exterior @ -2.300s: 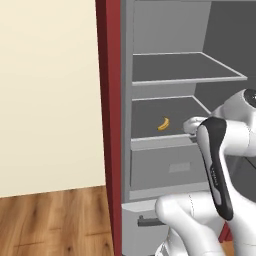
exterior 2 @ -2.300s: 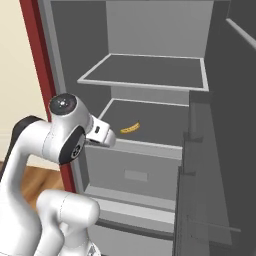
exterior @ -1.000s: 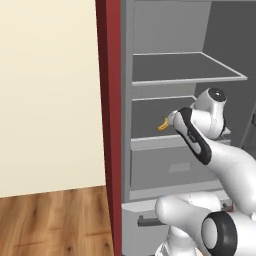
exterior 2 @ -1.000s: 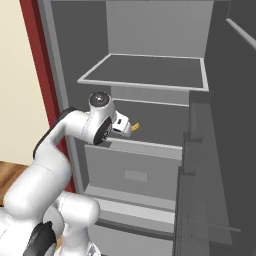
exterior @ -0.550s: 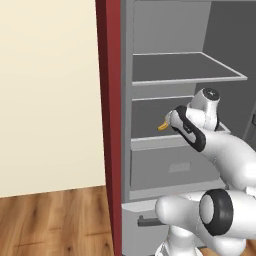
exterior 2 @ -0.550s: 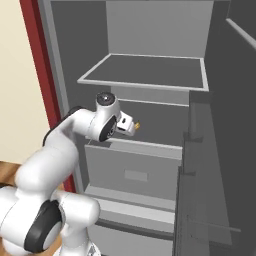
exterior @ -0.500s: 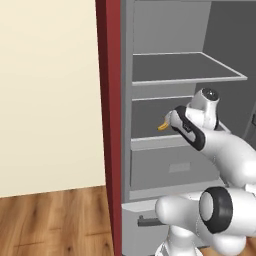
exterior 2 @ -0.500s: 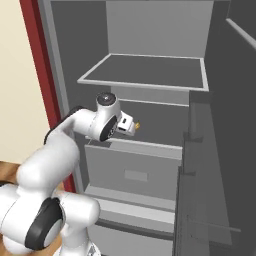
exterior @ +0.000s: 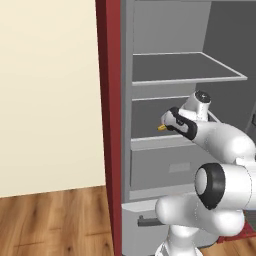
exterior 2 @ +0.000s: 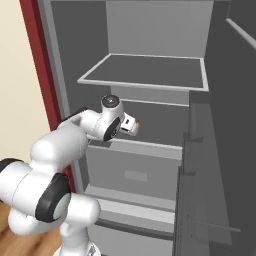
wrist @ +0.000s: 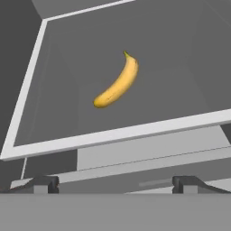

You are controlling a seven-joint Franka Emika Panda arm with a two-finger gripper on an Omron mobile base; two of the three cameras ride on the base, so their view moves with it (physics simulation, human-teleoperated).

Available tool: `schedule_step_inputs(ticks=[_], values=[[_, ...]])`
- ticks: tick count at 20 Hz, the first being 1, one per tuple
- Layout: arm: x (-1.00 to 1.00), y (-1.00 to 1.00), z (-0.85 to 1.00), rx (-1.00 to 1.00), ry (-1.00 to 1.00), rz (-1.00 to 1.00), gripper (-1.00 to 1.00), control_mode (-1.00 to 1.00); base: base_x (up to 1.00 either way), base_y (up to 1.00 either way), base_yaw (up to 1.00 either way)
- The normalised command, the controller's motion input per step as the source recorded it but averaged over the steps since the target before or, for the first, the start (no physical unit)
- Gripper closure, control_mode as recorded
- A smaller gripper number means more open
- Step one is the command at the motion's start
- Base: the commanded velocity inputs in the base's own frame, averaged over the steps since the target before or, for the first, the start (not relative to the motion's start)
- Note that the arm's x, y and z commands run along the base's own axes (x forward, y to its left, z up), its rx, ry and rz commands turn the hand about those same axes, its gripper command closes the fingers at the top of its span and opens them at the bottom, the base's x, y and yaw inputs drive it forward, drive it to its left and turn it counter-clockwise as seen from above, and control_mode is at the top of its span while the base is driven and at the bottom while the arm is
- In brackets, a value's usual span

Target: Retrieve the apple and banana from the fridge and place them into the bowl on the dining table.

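Note:
The fridge (exterior: 127, 165) stands open, framed by a dark red panel. On its middle grey shelf (wrist: 113, 134) lies the yellow banana (wrist: 117, 83), curved, stem end pointing away. Its end peeks out past my hand in the left base view (exterior: 161, 128) and in the right base view (exterior 2: 138, 125). My gripper (wrist: 117, 184) hovers at the shelf's front lip, short of the banana, open, with nothing between its fingertips (wrist: 45, 184). From the base cameras the gripper (exterior: 169, 122) sits level with that shelf. The apple, the bowl and the dining table are out of view.
An upper shelf (exterior: 190, 75) hangs just above my arm. A closed grey drawer (exterior 2: 135, 175) sits below the banana's shelf. The fridge door (exterior 2: 210, 165) stands open on the right. A cream wall (exterior: 50, 100) and wood floor (exterior: 55, 225) lie left.
My arm has swung up and forward, bringing the hand to the front edge of the middle shelf, close to the banana. The jaws stayed open and the banana has not moved.

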Motion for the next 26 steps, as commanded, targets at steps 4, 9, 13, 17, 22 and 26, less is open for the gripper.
schedule_step_inputs(ticks=[4,9,13,17,22,26], values=[[0.38,0.0,-0.1,0.0,0.0,0.0,-1.0,-1.0,0.0,0.0,0.0],[0.38,-0.03,-0.19,0.0,0.0,0.0,-1.0,-1.0,0.0,0.0,0.0],[0.35,-0.07,-0.21,0.0,0.0,0.0,-1.0,-1.0,0.0,0.0,0.0],[0.39,-0.1,-0.21,0.0,0.0,0.0,-1.0,-1.0,0.0,0.0,0.0],[0.35,-0.11,-0.2,0.0,0.0,0.0,-1.0,-1.0,0.0,0.0,0.0],[0.35,-0.09,-0.2,0.0,0.0,0.0,-1.0,-1.0,0.0,0.0,0.0]])
